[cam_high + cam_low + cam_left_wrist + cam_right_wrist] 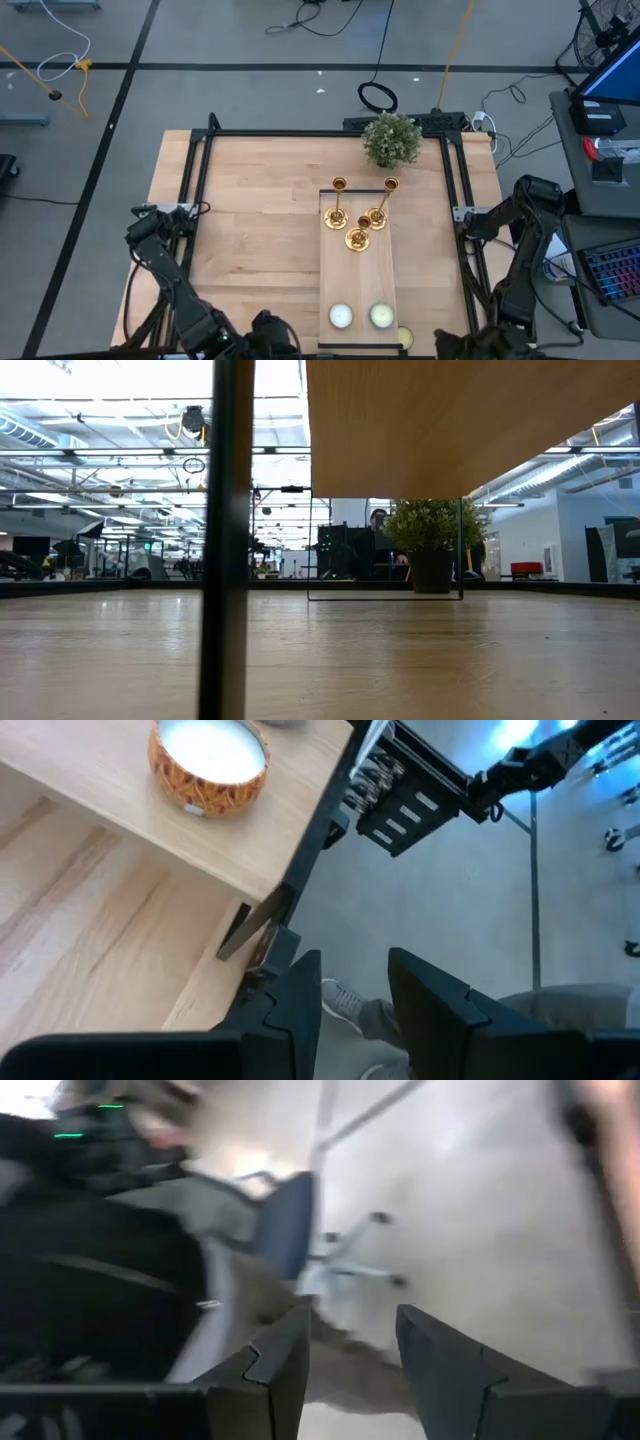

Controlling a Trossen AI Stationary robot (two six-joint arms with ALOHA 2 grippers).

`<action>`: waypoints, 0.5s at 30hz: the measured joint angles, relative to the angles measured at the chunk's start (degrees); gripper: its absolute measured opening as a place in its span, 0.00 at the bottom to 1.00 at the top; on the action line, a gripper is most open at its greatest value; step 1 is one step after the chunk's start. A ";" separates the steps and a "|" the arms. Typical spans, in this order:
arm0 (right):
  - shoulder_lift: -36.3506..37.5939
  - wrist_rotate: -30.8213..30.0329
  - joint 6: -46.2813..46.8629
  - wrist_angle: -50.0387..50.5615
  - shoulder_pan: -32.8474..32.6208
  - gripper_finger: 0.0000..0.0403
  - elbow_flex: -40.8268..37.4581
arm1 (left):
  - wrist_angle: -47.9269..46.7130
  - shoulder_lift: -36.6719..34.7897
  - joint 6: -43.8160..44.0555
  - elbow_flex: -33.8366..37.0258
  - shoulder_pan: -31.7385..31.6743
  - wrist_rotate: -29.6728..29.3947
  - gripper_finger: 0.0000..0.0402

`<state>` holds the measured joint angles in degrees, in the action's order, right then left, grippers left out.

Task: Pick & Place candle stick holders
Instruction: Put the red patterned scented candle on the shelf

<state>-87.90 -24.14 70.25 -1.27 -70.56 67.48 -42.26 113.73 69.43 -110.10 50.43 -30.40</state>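
Left gripper (pixel 355 995): at the bottom edge of the high view, left of centre, past the near table edge. Its wrist view shows the fingers parted with only floor and a person's leg and shoe in the gap; it holds nothing.
Right gripper (pixel 350 1355): at the lower right of the high view, off the table's near right corner. Fingers parted, nothing between them; its wrist view looks out over the floor and a chair.
Candles: two pale round ones (pixel 341 316) at the near end of the raised board, lower centre of the high view. The left wrist view shows one in a patterned orange cup (pixel 208 760) at its upper left.
Raised board (pixel 358 280): a long wooden shelf running from the near edge toward the middle of the table (pixel 250 220).
Candle stick holders (pixel 357 238): three gold ones clustered upright at the far end of the board, centre of the high view, close together.
Plant (pixel 391 140): beyond the holders, upper centre of the high view, at the far table edge.
Progress: I judge that no holder is in hand and both arms are well away from them; whether the cluster is the start or the finish cannot be told.
Writing: none legible in any view.
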 joint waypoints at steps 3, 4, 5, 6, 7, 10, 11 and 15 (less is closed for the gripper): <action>0.04 -2.63 2.73 7.44 -0.02 0.37 0.00 | 0.00 0.00 0.15 0.00 0.00 -1.08 0.30; 0.04 -2.87 3.12 9.39 -0.02 0.38 0.00 | 0.00 0.00 0.15 0.00 0.00 -1.30 0.30; 0.04 -2.86 3.44 11.28 0.00 0.39 0.00 | 0.00 0.00 0.15 0.00 -0.04 -1.35 0.30; 0.04 -3.01 3.68 13.08 0.07 0.40 0.00 | 0.00 -0.01 0.15 0.00 -0.15 -1.32 0.30; 0.07 -3.15 3.96 14.77 0.07 0.42 0.00 | 0.00 0.00 0.15 0.00 -0.17 -1.32 0.30; 0.07 -3.17 4.12 19.41 0.07 0.47 0.00 | 0.00 0.00 0.38 0.00 -0.18 -1.32 0.30; 0.07 -3.20 4.14 20.88 0.07 0.49 0.00 | 0.02 0.00 0.75 0.00 -0.09 -1.32 0.30; 0.07 -4.36 4.05 26.49 0.07 0.59 0.00 | 0.05 0.17 2.18 0.00 0.01 -1.32 0.30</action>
<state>-87.83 -28.51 74.30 25.22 -70.50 67.48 -42.21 113.90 71.62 -110.10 50.45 -31.73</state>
